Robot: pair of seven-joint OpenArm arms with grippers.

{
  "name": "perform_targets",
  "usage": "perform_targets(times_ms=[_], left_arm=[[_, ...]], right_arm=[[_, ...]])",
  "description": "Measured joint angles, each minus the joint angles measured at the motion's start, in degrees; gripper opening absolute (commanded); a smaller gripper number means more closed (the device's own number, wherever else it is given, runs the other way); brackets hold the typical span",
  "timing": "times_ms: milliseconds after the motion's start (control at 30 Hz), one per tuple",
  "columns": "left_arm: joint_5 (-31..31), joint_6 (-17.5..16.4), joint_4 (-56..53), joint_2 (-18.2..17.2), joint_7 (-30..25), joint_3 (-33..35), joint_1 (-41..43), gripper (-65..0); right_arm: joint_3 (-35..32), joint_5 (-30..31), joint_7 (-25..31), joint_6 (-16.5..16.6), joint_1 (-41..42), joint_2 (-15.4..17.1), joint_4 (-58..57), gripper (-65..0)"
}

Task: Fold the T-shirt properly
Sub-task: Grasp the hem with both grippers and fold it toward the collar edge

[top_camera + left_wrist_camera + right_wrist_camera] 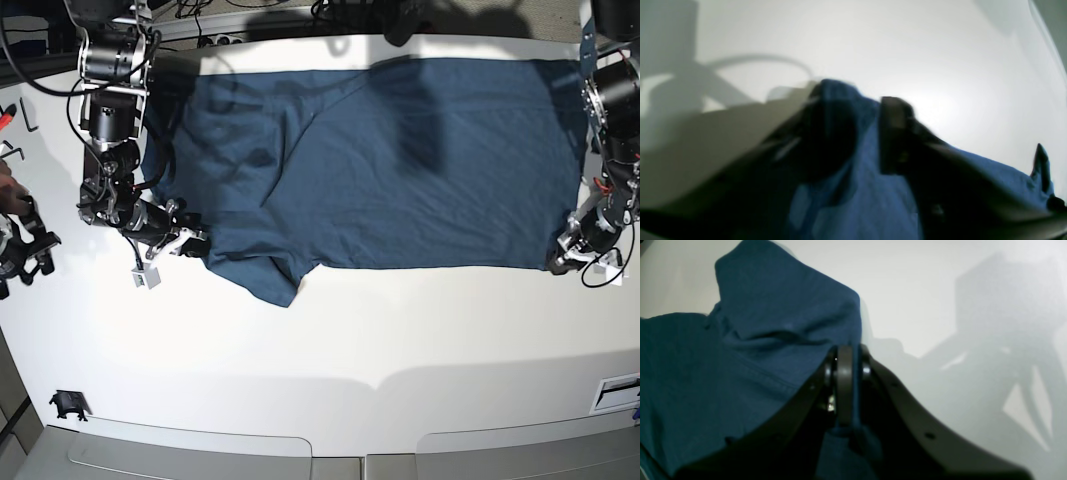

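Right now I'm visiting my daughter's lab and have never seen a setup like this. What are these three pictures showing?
The overhead picture shows a white table with a dark blue T-shirt spread on it and a robot arm at each side. The other two pictures come from small cameras mounted on the arms' wrists, looking down past their pincers. The right gripper, on the overhead picture's left, is pinched shut on the shirt's edge near a sleeve. The left gripper sits at the opposite corner with cloth between its fingers; that picture is too blurred to tell whether it has closed.

One T-shirt [400, 170], two arms, one table [330, 330]
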Motion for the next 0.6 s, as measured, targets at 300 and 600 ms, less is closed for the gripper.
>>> perform_targets(times_ms=[300, 600], left_arm=[[-6.1, -4.5, 6.1, -1.0, 7.8, 0.0, 0.6, -65.0], [-17.0, -8.5, 17.2, -2.4, 18.8, 0.0, 3.1, -65.0]], right_arm=[[3.0, 11.5, -11.2, 2.2, -0.9, 0.0, 1.8, -65.0], [13.7, 22.5, -24.1, 3.7, -2.6, 0.0, 10.0, -65.0]])
